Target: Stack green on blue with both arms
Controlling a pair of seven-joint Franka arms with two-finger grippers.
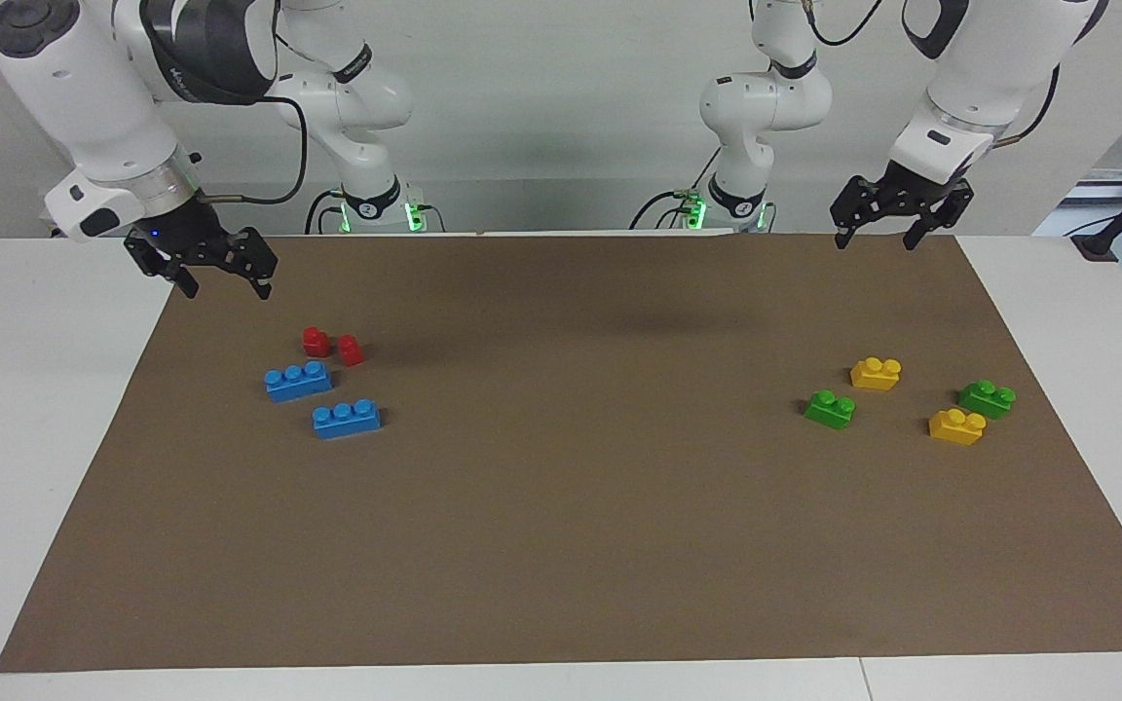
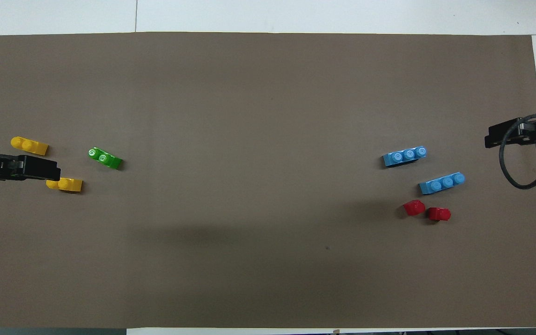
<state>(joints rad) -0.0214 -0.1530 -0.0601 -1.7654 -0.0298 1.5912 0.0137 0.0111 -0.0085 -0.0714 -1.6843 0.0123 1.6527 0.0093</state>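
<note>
The bright green two-stud brick [image 1: 830, 408] [image 2: 105, 158] lies on the brown mat toward the left arm's end. Two light blue three-stud bricks lie toward the right arm's end, one [image 1: 298, 380] [image 2: 442, 183] nearer to the robots than the other [image 1: 347, 419] [image 2: 404, 156]. My left gripper [image 1: 875, 241] hangs open over the mat at its own end, holding nothing. My right gripper [image 1: 228, 287] hangs open and bare over the mat at its own end, up from the blue bricks. Neither touches a brick.
A darker green brick [image 1: 987, 398] and two yellow bricks [image 1: 876, 373] [image 1: 956, 426] sit around the bright green one. In the overhead view my left gripper [image 2: 26, 168] covers the darker green brick. Two small red bricks [image 1: 316, 341] [image 1: 352, 350] lie beside the nearer blue brick. White table [image 1: 35, 389] borders the mat.
</note>
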